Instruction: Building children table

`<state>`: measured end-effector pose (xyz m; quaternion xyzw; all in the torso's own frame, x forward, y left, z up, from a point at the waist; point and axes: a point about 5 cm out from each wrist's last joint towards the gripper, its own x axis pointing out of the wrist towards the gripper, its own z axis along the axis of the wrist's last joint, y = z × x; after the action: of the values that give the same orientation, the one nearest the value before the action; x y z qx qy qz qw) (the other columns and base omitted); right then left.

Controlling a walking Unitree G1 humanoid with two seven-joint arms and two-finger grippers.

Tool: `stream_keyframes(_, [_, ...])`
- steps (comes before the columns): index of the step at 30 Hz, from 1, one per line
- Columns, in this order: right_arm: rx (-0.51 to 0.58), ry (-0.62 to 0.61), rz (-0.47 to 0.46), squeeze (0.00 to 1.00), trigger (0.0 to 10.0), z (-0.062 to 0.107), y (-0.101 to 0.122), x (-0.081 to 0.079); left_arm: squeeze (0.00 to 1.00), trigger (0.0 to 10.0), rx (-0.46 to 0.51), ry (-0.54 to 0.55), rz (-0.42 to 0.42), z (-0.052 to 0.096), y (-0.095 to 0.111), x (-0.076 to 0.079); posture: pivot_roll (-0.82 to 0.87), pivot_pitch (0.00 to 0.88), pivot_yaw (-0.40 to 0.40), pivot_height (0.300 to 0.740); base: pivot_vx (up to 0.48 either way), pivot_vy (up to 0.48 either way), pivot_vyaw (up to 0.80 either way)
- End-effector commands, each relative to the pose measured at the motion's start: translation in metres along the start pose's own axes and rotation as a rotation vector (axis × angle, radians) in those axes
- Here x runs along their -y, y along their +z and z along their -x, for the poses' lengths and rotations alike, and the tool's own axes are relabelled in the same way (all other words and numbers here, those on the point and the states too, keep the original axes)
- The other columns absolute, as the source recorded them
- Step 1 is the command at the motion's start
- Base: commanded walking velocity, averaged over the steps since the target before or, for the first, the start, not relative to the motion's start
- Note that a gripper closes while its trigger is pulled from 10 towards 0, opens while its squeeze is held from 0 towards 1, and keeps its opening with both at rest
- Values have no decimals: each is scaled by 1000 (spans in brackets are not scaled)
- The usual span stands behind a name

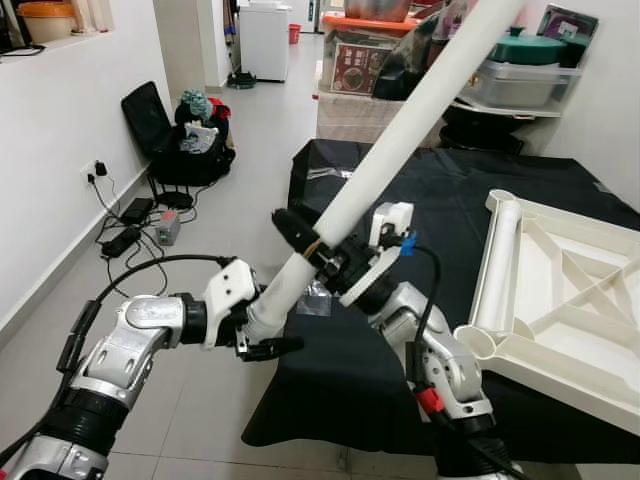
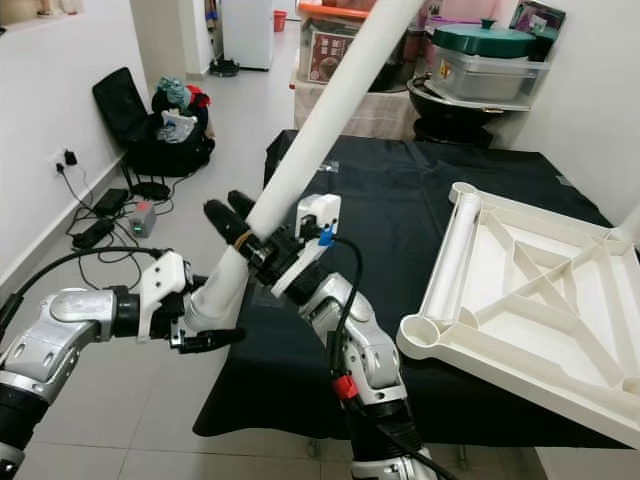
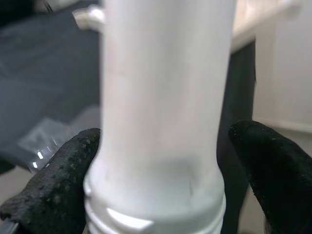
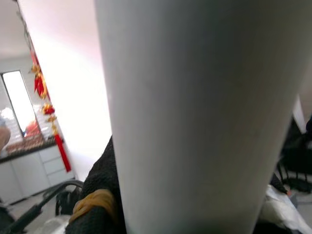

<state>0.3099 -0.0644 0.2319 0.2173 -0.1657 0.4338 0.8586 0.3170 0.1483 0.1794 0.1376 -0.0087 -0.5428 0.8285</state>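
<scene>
Long white leg (image 1: 400, 140) slanting up over the bench's (image 1: 450, 200) left edge. Threaded lower end between left gripper's open fingers (image 3: 58, 185); clamped just above by right gripper (image 1: 305, 240). Upturned white tabletop (image 1: 560, 290) resting on the bench's right side.

Left wrist view. A white table leg (image 3: 161, 97), cylindrical and smooth, runs lengthwise through the frame between the two black fingers (image 3: 58, 190) of the left gripper (image 3: 158, 185). One finger presses against one side of the tube; the other stands just beside the opposite side. Near the fingers the tube ends in a slightly wider ringed collar (image 3: 156, 214). Behind it lie a dark cloth (image 3: 48, 73), a blurred white tabletop edge (image 3: 263, 24) and clear tape.
</scene>
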Motion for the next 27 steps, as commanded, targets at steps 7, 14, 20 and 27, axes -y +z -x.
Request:
stream_keyframes(7, [-8, -234, 193, 0, 0, 8, 21, 42, 1000, 10000, 138, 164, -45, -6, 25, -16, 85, 0, -56, 740, 0, 0, 0])
stream_keyframes(14, [-90, -371, 447, 0, 0, 31, 41, 80, 0, 10000, 154, 234, -18, -4, 24, -19, 82, 0, -61, 740, 0, 0, 0])
stream_keyframes(20, [-66, -560, 597, 0, 0, 76, 106, 117, 0, 10000, 145, 300, 20, 2, 11, -12, 70, 0, -62, 740, 0, 0, 0])
stream_keyframes(27, [-126, -573, 679, 0, 0, 101, 127, 123, 0, 10000, 128, 369, 39, 4, 4, -13, 60, 0, -60, 740, 0, 0, 0])
